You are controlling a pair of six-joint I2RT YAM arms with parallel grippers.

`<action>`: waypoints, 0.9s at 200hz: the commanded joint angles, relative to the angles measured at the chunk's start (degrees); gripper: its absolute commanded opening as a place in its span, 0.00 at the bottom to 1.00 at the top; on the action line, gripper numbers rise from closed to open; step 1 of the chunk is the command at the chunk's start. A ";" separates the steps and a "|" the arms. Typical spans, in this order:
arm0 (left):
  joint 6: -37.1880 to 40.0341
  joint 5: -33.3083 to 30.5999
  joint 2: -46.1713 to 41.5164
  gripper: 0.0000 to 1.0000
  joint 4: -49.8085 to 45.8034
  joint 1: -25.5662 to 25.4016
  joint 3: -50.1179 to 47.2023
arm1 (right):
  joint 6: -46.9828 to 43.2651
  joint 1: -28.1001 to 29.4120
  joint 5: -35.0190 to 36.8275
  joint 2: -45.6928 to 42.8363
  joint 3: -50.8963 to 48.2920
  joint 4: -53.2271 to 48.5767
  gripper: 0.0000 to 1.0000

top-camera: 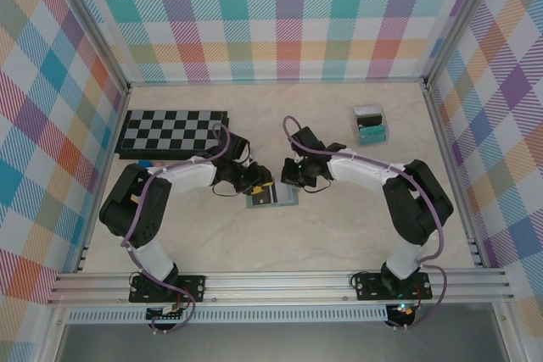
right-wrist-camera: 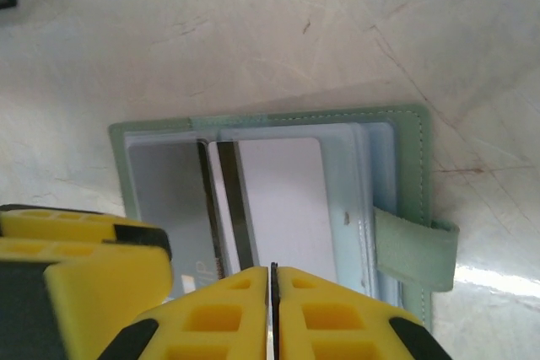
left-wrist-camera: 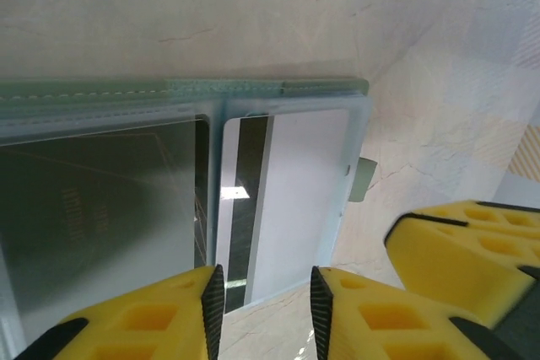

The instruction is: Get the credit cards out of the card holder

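The card holder [top-camera: 288,199] lies open on the table between my two grippers, sage green with a tab clasp [right-wrist-camera: 413,250]. A pale credit card [right-wrist-camera: 283,200] with a dark stripe sits in its right clear pocket. A darker credit card [left-wrist-camera: 101,208] lies under the left pocket. My right gripper [right-wrist-camera: 272,271] is shut, and its tips cover the pale card's near edge; I cannot tell whether the card is pinched. My left gripper [left-wrist-camera: 267,292] is open at the pale card's [left-wrist-camera: 304,191] near edge, with bare table in the gap. The two grippers [top-camera: 257,186] [top-camera: 295,180] almost touch.
A folded chessboard [top-camera: 174,130] lies at the back left, with a small blue object [top-camera: 148,163] at its front edge. A clear box [top-camera: 370,125] with teal and black contents stands at the back right. Checked walls on metal frames enclose the table.
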 commanded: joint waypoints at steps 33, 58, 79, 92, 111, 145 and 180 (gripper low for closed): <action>-1.96 2.62 2.75 0.31 3.78 0.41 -0.10 | -0.26 0.37 2.55 5.01 4.84 -8.25 0.11; -1.99 2.93 3.62 0.30 3.84 0.41 0.20 | 0.13 0.28 2.59 7.09 5.70 -9.61 0.14; -1.96 2.79 4.07 0.29 3.64 0.41 0.26 | 0.37 0.28 2.50 8.40 6.23 -10.30 0.14; -1.67 2.68 4.47 0.29 3.09 0.43 0.52 | 0.46 0.28 2.35 9.16 6.50 -10.78 0.14; -1.28 2.92 5.42 0.27 2.34 0.41 1.03 | 0.70 0.25 2.26 10.07 6.77 -11.40 0.14; 0.02 2.33 6.11 0.26 0.24 0.41 1.98 | 0.95 0.28 2.15 11.01 6.94 -12.14 0.14; 0.86 3.08 6.46 0.26 -0.20 0.41 2.47 | 1.09 0.20 2.06 11.56 7.21 -12.71 0.14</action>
